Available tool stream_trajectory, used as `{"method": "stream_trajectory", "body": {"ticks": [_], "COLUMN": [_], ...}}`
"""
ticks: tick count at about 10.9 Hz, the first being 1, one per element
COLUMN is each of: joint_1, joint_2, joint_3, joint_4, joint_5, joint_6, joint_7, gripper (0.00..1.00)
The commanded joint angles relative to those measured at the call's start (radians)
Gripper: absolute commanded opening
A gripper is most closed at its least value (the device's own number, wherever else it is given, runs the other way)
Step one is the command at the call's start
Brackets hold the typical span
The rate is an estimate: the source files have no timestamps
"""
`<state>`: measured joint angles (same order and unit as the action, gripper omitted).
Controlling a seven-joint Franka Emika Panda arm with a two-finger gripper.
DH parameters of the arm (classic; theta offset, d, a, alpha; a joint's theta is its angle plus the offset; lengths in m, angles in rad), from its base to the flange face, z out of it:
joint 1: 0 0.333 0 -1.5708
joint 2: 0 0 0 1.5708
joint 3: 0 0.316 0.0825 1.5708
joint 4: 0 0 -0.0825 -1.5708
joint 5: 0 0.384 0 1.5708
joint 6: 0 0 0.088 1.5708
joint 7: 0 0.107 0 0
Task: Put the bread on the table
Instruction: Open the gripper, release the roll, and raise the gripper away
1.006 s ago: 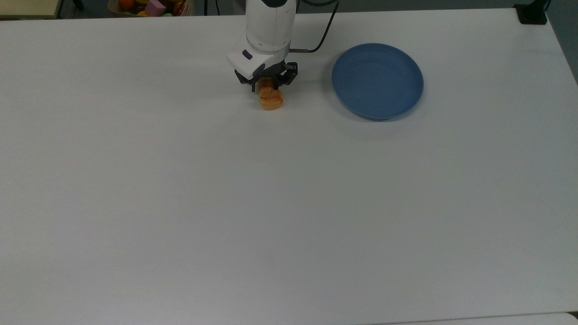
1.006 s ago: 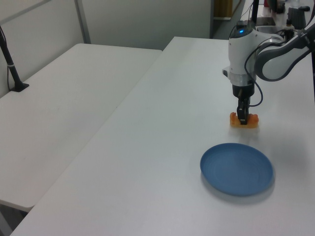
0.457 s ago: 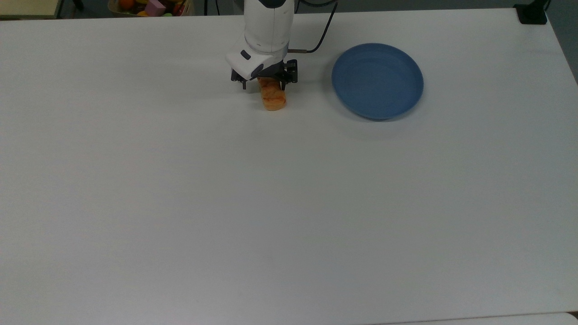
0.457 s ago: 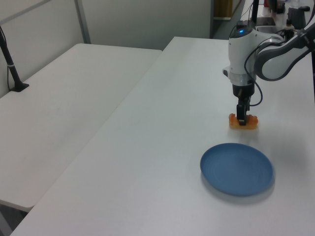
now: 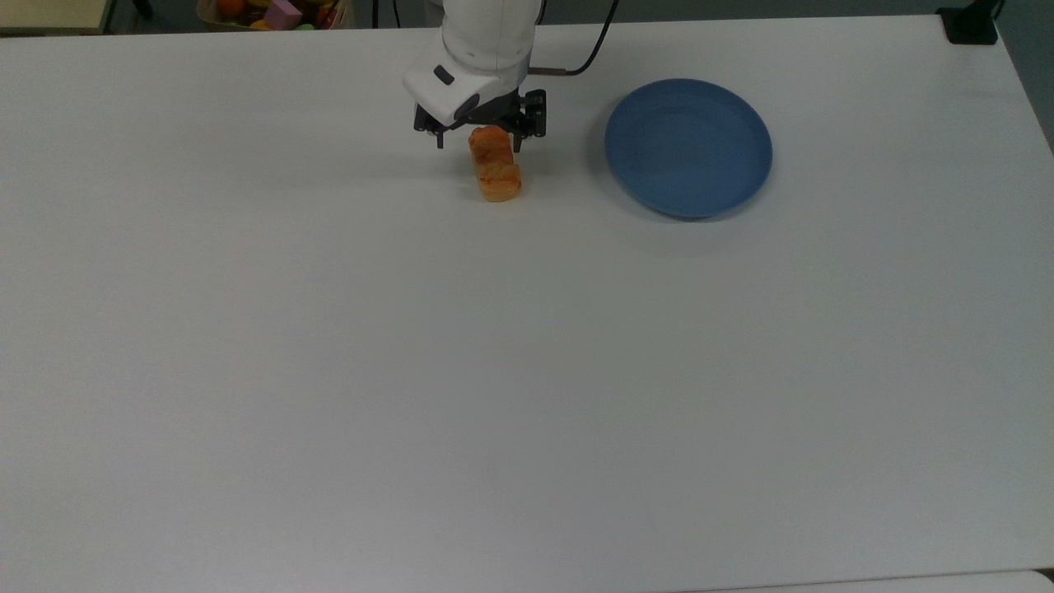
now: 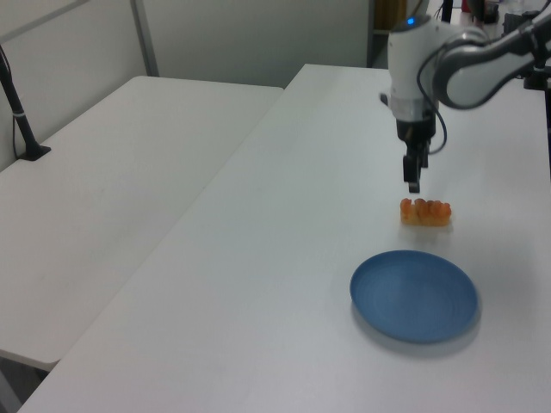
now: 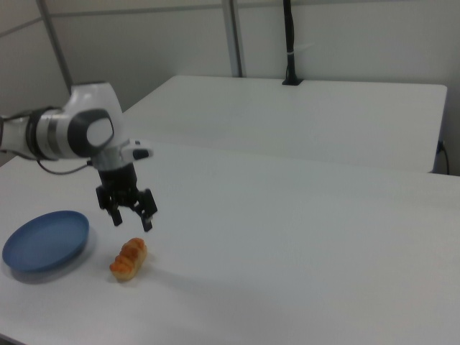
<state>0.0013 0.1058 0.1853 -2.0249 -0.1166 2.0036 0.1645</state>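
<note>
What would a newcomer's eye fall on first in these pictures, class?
First the golden-orange bread, lying alone on the white table. Just above it hangs the robot's pincer, open and clear of the bread. Beside the bread, toward the right view's left, sits a round blue plate with nothing on it.

My arm [image 7: 68, 133] was white, round, with grey joint bands. Gripper [image 7: 131, 213] was black, two short fingers. Black cable [image 5: 589, 62] ran from wrist. Small blue light on top.
</note>
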Motion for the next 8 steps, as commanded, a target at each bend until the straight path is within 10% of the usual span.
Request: {"method": "stream_trajectory", "body": {"ticks": [1, 8], "joint_1": [-0.007, -0.009], "joint_2": [-0.009, -0.152], "joint_3": [-0.004, -0.122], "joint_4": [0.206, 0.374], "joint_5": [-0.003, 0.009], "joint_6": [-0.223, -0.463], "joint_7": [-0.017, -0.125], "gripper": [1.0, 1.0]}}
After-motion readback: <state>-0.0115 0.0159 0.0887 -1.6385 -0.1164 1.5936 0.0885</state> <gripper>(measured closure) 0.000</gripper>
